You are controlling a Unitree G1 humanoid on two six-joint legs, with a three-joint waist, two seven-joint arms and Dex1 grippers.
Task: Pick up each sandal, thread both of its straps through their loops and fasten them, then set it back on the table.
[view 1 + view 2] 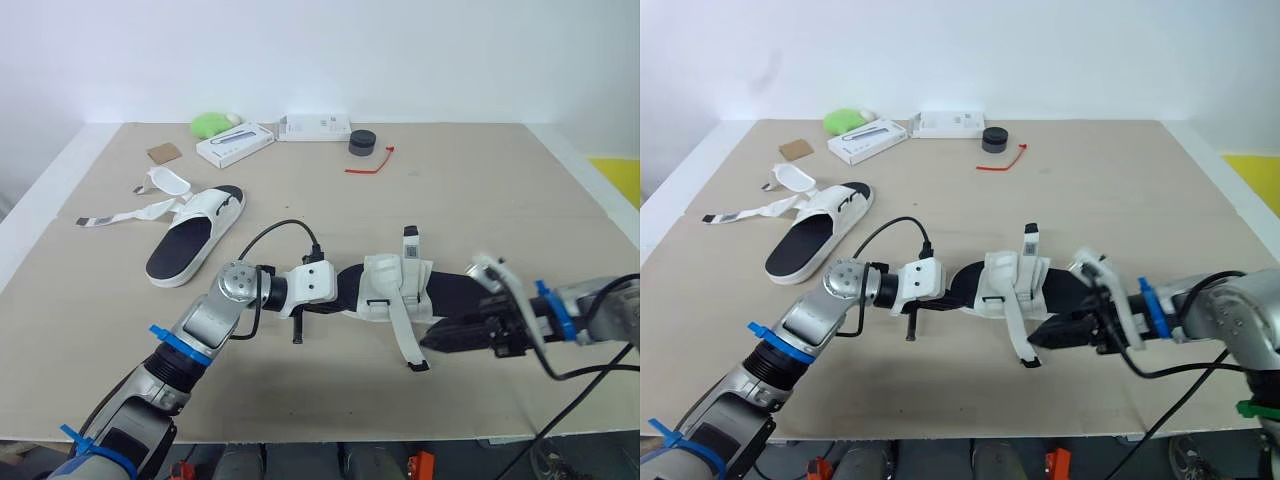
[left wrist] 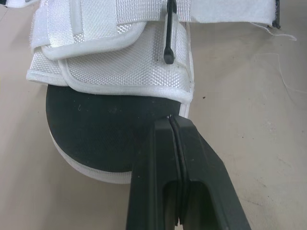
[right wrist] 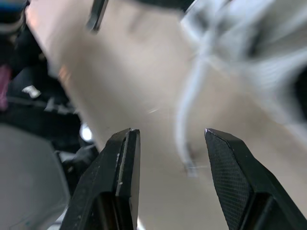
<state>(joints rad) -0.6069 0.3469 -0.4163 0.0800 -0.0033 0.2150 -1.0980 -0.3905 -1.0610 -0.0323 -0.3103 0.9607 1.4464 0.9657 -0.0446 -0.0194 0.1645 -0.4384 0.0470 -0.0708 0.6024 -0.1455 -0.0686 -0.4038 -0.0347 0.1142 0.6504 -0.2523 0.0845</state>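
Note:
A white sandal [image 1: 395,285] with a black insole lies in the middle of the table between my two grippers. One strap [image 1: 405,340] trails toward the front edge, and another strap end [image 1: 410,240] points toward the back. My left gripper [image 2: 171,120] is shut, its tips resting on the black insole right at the edge of the white upper, with nothing between the fingers. My right gripper [image 3: 169,130] is open, low over the table beside the trailing strap. A second sandal [image 1: 195,240] lies at the left with its straps [image 1: 130,213] spread loose.
Along the back stand two white boxes [image 1: 235,145] [image 1: 315,127], a green object [image 1: 210,123], a black round puck [image 1: 362,143], a red tie [image 1: 372,165] and a brown card piece [image 1: 164,152]. The table's front edge [image 1: 330,435] runs close below the grippers.

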